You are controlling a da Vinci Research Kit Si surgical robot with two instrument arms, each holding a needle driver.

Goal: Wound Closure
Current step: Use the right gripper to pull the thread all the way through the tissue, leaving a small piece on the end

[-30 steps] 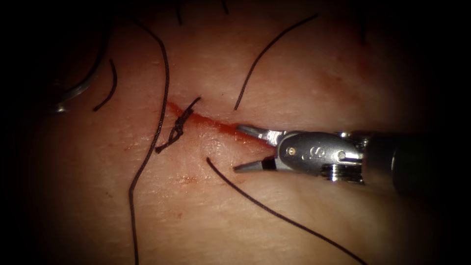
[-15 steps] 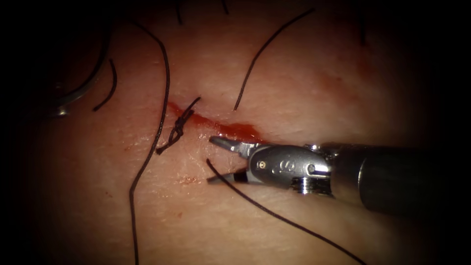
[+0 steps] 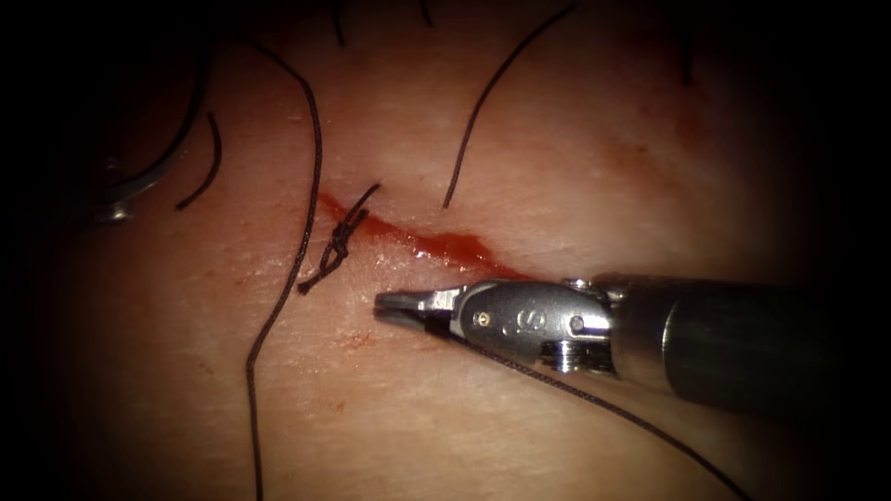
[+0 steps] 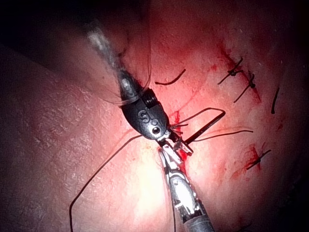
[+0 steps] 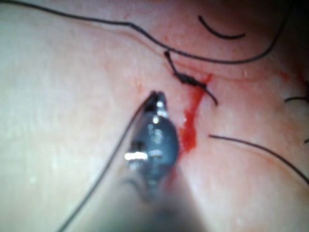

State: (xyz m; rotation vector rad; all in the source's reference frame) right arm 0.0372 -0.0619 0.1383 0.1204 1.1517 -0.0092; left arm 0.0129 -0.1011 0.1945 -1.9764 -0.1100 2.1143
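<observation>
Curved needle [image 3: 130,186] lying at the shadowed far left of the tissue [image 3: 557,158], well apart from the cut [image 3: 408,239] and on its left side; whether the left arm's tool holds it and whether its tip enters the tissue cannot be told. The cut runs obliquely and carries red fluid [image 3: 459,247] pooled along its right part. A knotted stitch [image 3: 339,243] crosses its left end, with short tails standing out to either side. The right arm's tool [image 3: 394,304] enters from the right and lies just below the cut, its fingers clenched on a thread [image 3: 594,399] at their tips; this strand passes under the tool's body and trails away toward the lower right. A second, long thread [image 3: 299,232] runs down the tissue just left of the knotted stitch, touching neither tool. Two cut ends of thread lie loose: a short curved one [image 3: 209,167] near the needle and a longer one [image 3: 492,102] above the cut. In the left wrist view the left arm's tool [image 4: 168,157] meets the other tool tip to tip over red-stained tissue; what it holds cannot be told.
</observation>
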